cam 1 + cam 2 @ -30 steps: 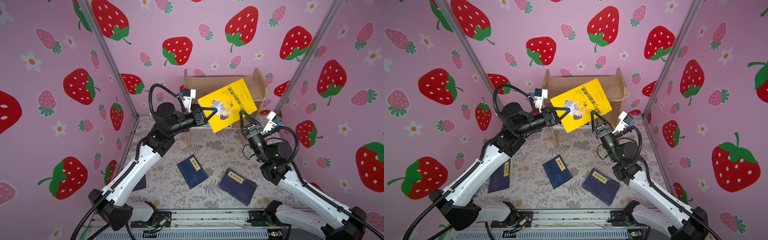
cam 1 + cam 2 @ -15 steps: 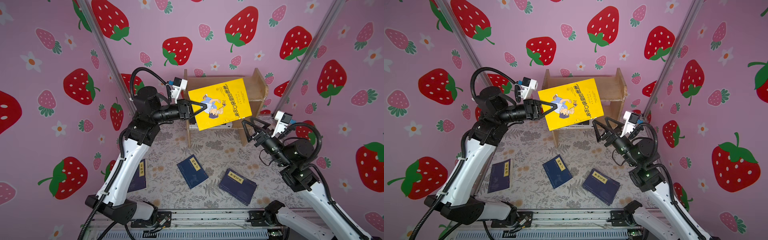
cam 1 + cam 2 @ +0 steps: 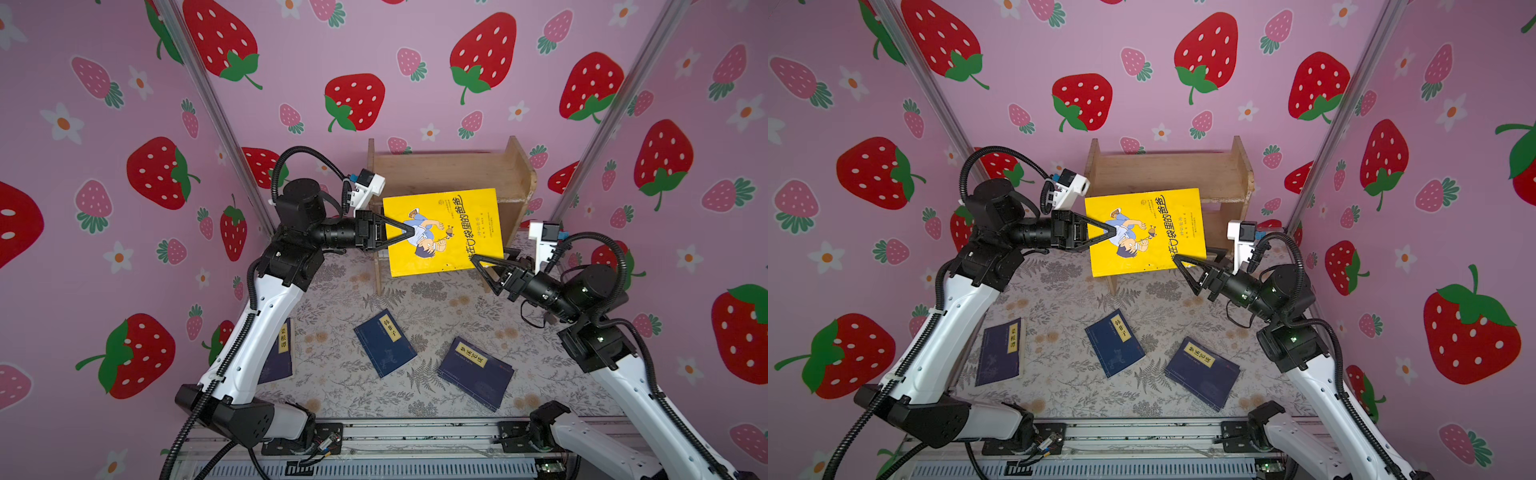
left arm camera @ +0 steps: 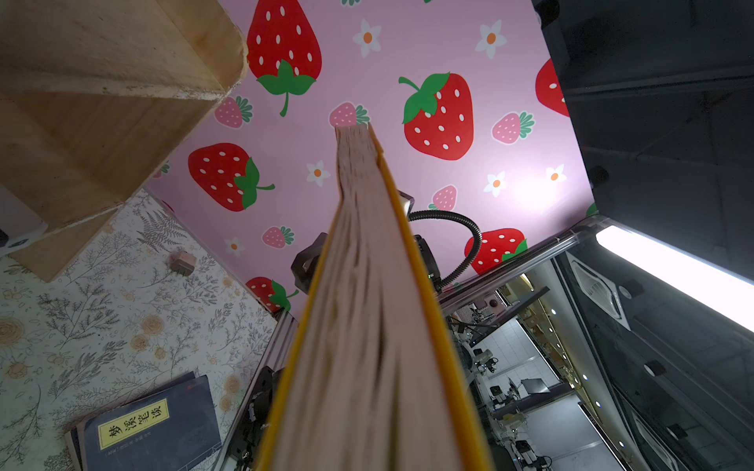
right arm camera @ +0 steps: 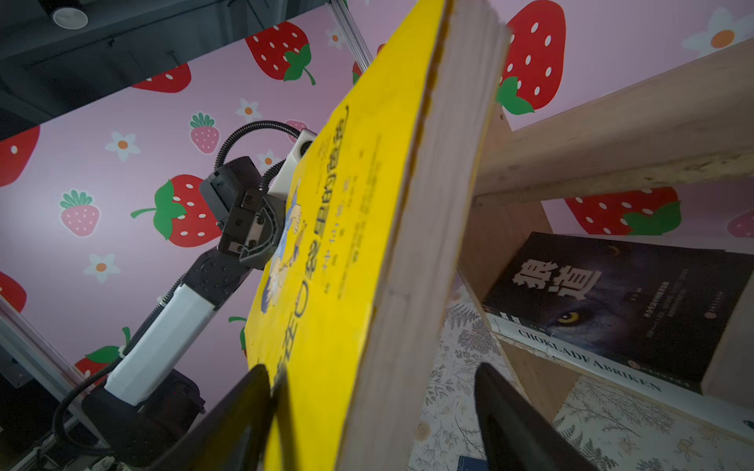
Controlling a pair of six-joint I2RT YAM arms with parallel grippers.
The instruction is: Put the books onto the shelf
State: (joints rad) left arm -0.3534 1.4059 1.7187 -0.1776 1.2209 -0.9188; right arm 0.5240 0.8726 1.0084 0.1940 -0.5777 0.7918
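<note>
My left gripper (image 3: 411, 232) (image 3: 1113, 232) is shut on the left edge of the yellow cartoon book (image 3: 449, 232) (image 3: 1148, 232) (image 4: 367, 285) (image 5: 347, 244), which hangs tilted in front of the wooden shelf (image 3: 449, 170) (image 3: 1167, 170) (image 4: 102, 81) (image 5: 612, 142). My right gripper (image 3: 490, 257) (image 3: 1196, 255) (image 5: 371, 379) is open around the book's near right corner, one finger against the cover, the other apart from the pages. On the lower tier a dark wolf book (image 5: 612, 293) lies on a white book (image 5: 591, 363).
Three navy books lie on the floral mat: left (image 3: 282, 349) (image 3: 1000, 351), partly under my left arm, middle (image 3: 384, 343) (image 3: 1115, 343), right (image 3: 476, 374) (image 3: 1202, 372) (image 4: 151, 424). Strawberry walls close in three sides. A metal rail (image 3: 415, 432) runs along the front.
My left gripper turned the yellow book more level. The right gripper drew back, then came round the book's corner, its jaws narrower than before.
</note>
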